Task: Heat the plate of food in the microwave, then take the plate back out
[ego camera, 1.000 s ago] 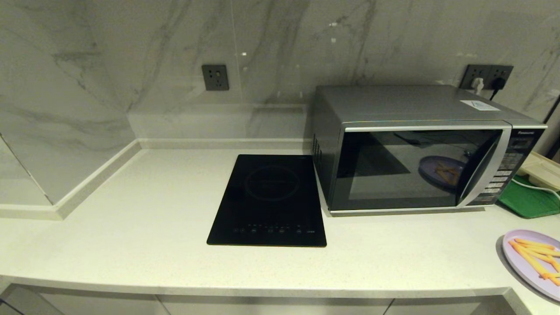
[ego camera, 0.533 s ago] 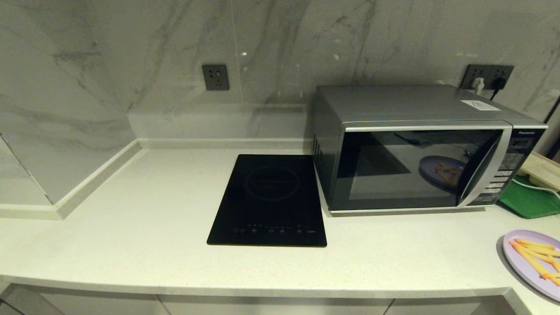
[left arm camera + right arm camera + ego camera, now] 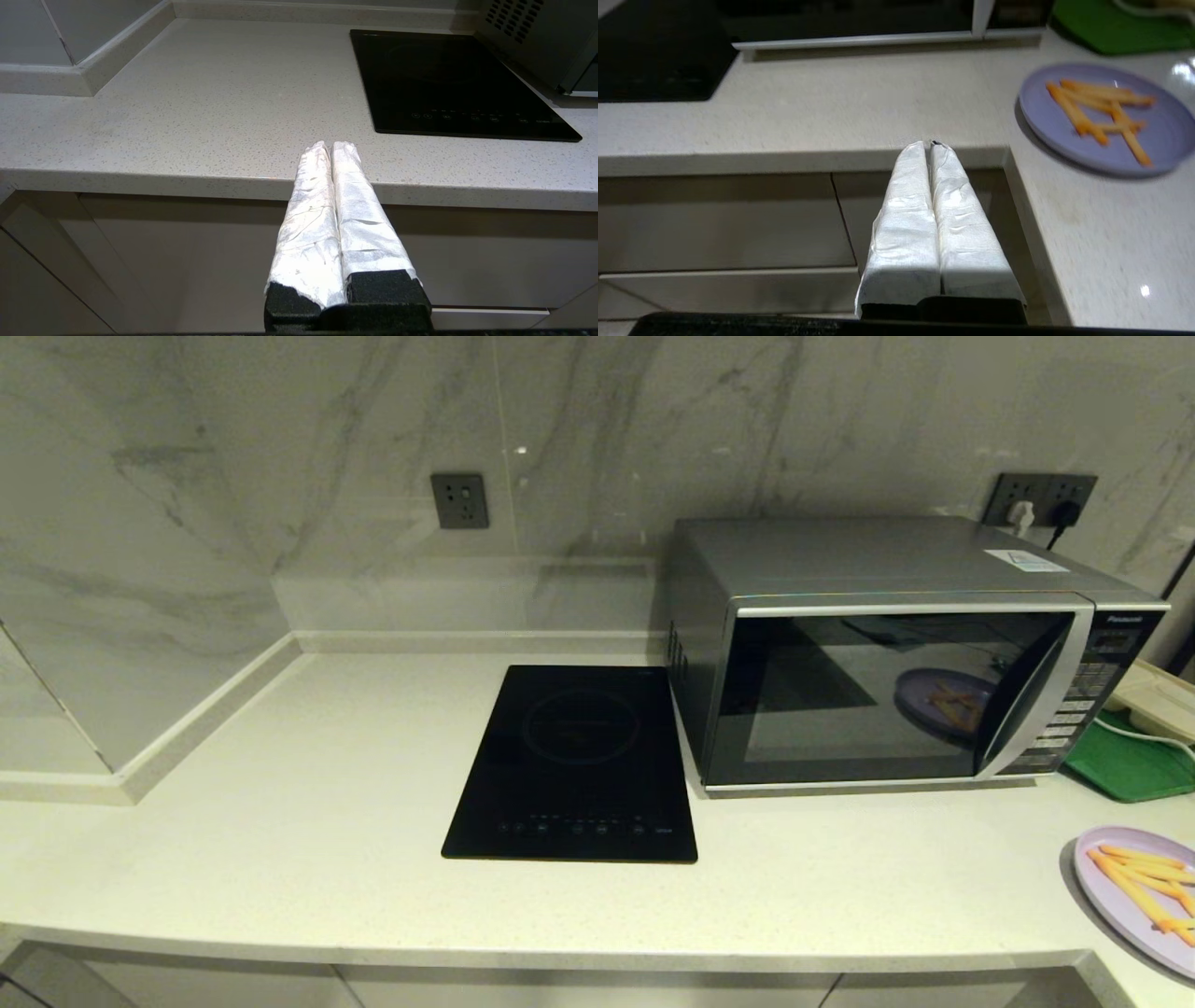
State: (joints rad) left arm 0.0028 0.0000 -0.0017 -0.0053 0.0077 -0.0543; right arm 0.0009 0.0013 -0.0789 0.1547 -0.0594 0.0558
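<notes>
The silver microwave (image 3: 896, 653) stands at the back right of the counter with its dark glass door closed. The lilac plate of fries (image 3: 1134, 891) lies on the counter at the front right, partly cut off by the head view's edge, and shows whole in the right wrist view as the plate (image 3: 1111, 119). My right gripper (image 3: 930, 145) is shut and empty, held above counter height in front of the counter edge, short of the plate. My left gripper (image 3: 331, 145) is shut and empty too, hanging in front of the counter edge near the hob. Neither arm shows in the head view.
A flat black induction hob (image 3: 574, 765) lies left of the microwave. A green tray (image 3: 1125, 761) with a pale object on it sits right of the microwave. Cabinet fronts (image 3: 724, 219) lie under the counter edge. Wall sockets (image 3: 459, 501) are on the marble backsplash.
</notes>
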